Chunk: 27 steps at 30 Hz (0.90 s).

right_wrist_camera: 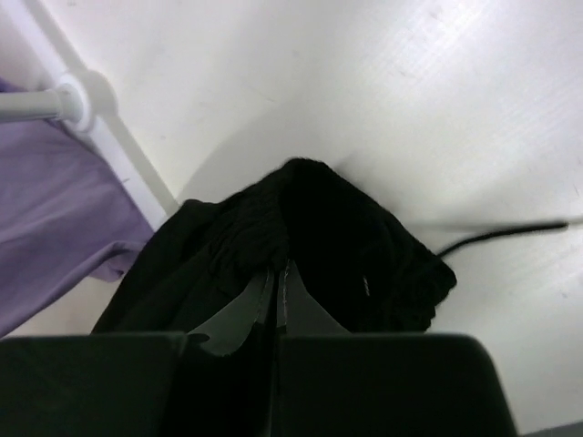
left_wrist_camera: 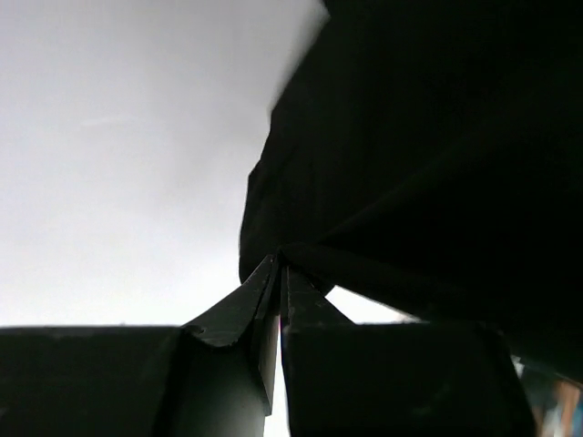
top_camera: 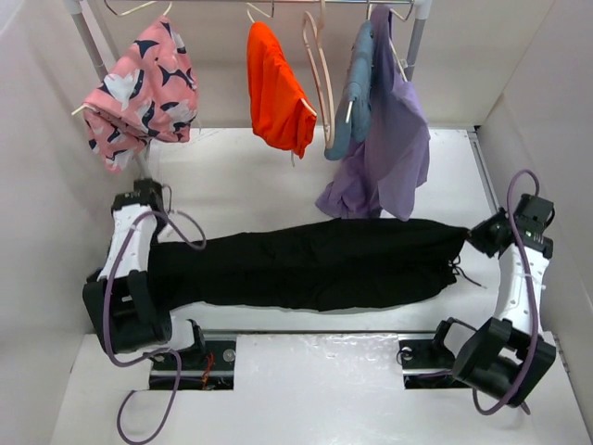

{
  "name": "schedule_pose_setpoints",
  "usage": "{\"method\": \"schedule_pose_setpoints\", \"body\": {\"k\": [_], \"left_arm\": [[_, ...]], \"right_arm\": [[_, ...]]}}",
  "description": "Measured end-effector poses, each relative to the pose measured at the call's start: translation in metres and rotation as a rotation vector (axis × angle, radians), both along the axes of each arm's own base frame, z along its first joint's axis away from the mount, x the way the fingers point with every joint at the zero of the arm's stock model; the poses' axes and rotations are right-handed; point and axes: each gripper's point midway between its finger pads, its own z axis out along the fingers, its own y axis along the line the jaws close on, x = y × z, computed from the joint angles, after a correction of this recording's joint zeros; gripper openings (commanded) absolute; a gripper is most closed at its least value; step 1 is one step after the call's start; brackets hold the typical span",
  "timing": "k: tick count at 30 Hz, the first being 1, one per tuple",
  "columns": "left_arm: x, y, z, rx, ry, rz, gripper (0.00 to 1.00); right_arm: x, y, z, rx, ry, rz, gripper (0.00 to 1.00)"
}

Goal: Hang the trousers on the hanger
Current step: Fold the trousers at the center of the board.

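The black trousers (top_camera: 315,262) are stretched left to right across the white table, below the clothes rail. My left gripper (top_camera: 159,245) is shut on their left end; in the left wrist view the fingertips (left_wrist_camera: 279,266) pinch a fold of black cloth (left_wrist_camera: 437,164). My right gripper (top_camera: 470,237) is shut on the right end, the ribbed waistband (right_wrist_camera: 346,228), with its closed tips (right_wrist_camera: 277,266) buried in the fabric. A drawstring (right_wrist_camera: 510,232) trails onto the table. The empty pale beige hanger (top_camera: 323,88) hangs on the rail, above and behind the trousers' middle.
The rail also carries a pink patterned garment (top_camera: 144,88), an orange one (top_camera: 278,88), a blue-grey one (top_camera: 357,88) and a purple one (top_camera: 389,148) that hangs down to the trousers. A rail post (right_wrist_camera: 82,100) stands near my right gripper. White walls enclose the table.
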Motion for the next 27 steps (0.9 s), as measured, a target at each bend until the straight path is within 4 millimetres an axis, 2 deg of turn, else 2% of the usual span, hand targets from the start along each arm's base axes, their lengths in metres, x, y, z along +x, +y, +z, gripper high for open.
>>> {"method": "schedule_pose_setpoints", "body": {"k": [4,6,7,8,9,10,11,12,13,14,17,22,25,27], "left_arm": [[-0.05,-0.009,-0.049,-0.044,0.196,0.02,0.0],[-0.065,-0.013,-0.064,-0.053,0.248,0.027,0.0],[-0.071,-0.013,-0.071,-0.054,0.26,0.034,0.0],[-0.077,-0.014,-0.078,-0.055,0.273,0.043,0.03],[-0.083,-0.013,-0.083,-0.053,0.284,0.051,0.2],[-0.088,-0.013,-0.087,-0.054,0.299,0.056,0.47],[-0.091,-0.013,-0.089,-0.053,0.311,0.063,0.53],[-0.092,-0.013,-0.092,-0.055,0.31,0.077,0.62],[-0.091,-0.013,-0.093,-0.058,0.309,0.091,0.78],[-0.09,-0.013,-0.093,-0.065,0.314,0.095,0.81],[-0.075,-0.013,-0.087,-0.095,0.271,0.115,0.81],[-0.022,-0.004,-0.039,-0.092,0.065,0.107,0.82],[-0.002,0.001,-0.016,-0.081,-0.029,0.086,0.84],[0.001,-0.001,-0.015,-0.105,-0.042,0.075,0.84]], "right_arm": [[-0.029,0.0,-0.028,0.064,0.046,-0.094,0.0],[-0.042,0.006,-0.036,0.085,0.059,-0.122,0.11],[-0.046,0.009,-0.037,0.094,0.059,-0.133,0.24],[-0.048,0.01,-0.037,0.098,0.057,-0.143,0.44],[-0.049,0.009,-0.036,0.098,0.055,-0.158,0.81],[-0.049,0.007,-0.034,0.094,0.052,-0.174,0.92],[-0.049,0.004,-0.034,0.082,0.054,-0.183,0.97],[-0.05,0.0,-0.033,0.069,0.063,-0.203,0.99],[-0.051,-0.004,-0.032,0.054,0.074,-0.224,0.99],[-0.052,-0.009,-0.029,0.04,0.08,-0.242,0.99],[-0.048,-0.019,-0.014,-0.004,0.056,-0.266,0.99],[-0.039,-0.027,0.014,-0.073,-0.008,-0.25,0.96],[-0.032,-0.012,0.015,-0.087,-0.013,-0.179,0.96],[-0.026,0.006,0.014,-0.103,-0.009,-0.113,0.99]]}}
